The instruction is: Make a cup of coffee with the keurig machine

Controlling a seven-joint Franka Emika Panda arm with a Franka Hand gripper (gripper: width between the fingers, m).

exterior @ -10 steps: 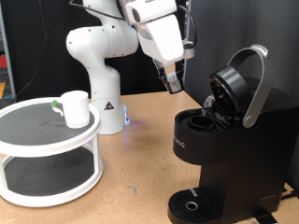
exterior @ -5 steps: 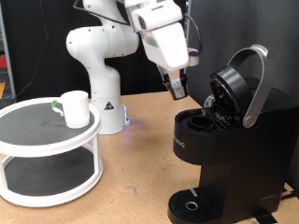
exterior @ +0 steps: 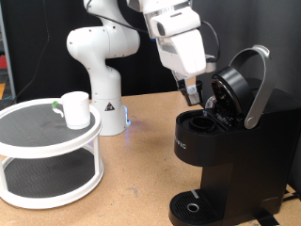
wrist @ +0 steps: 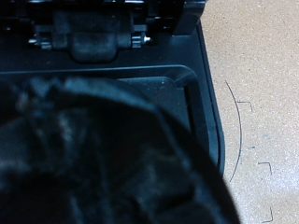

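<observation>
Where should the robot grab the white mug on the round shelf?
Probably by the white mug's rim, coming straight down from above: it stands upright on the top tier of the white round shelf, open mouth up, nothing over it. Its handle sticks out on the left.

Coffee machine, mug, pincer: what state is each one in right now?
keurig machine: lid raised, pod chamber open, drip tray bare.
white mug: upright on the top shelf of the white round stand, away from the machine.
pincer: hanging just above the open chamber; open or shut is unclear.
</observation>
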